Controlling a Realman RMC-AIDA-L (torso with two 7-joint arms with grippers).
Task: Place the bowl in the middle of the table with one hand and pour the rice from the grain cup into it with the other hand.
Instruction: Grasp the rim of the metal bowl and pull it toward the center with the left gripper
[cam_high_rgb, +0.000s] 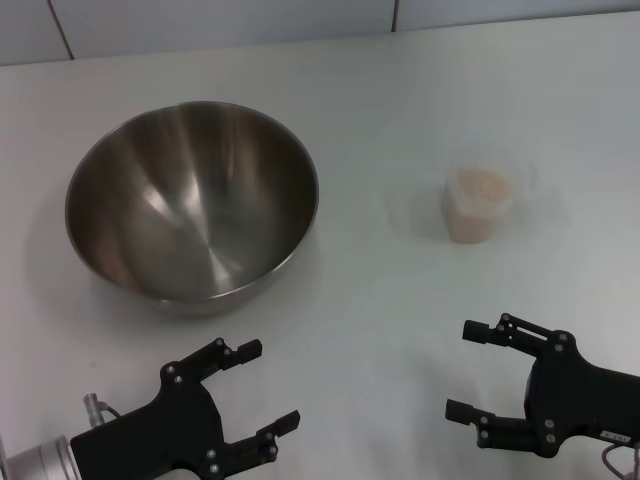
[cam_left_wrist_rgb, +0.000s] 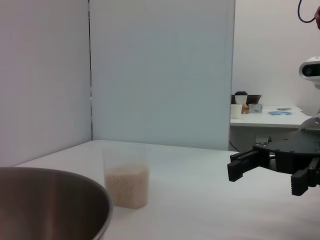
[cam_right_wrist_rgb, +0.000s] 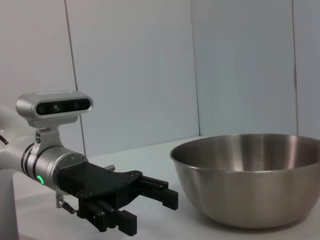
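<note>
Both grippers sit at frame bottom: left gripper (cam_high_rgb: 248, 392) and right gripper (cam_high_rgb: 472, 371), jaws spread, empty. We see the steel bowl (cam_high_rgb: 192, 205) left of centre, rice (cam_high_rgb: 478, 186) unpoured in the grain cup (cam_high_rgb: 477, 205) right. Nothing done yet.

A lab or test room: bare white bench (cam_high_rgb: 380, 330), plain panel walls (cam_left_wrist_rgb: 160, 70) at 12 o'clock, cluttered side desk (cam_left_wrist_rgb: 265, 116) beyond.

A plain white worktop (cam_high_rgb: 380, 330) fills nearly the whole head view; the steel bowl (cam_high_rgb: 192, 205) stands on it at centre left; the clear grain cup (cam_high_rgb: 478, 205), holding rice (cam_high_rgb: 479, 186), stands on it at centre right, well apart from the bowl.
</note>
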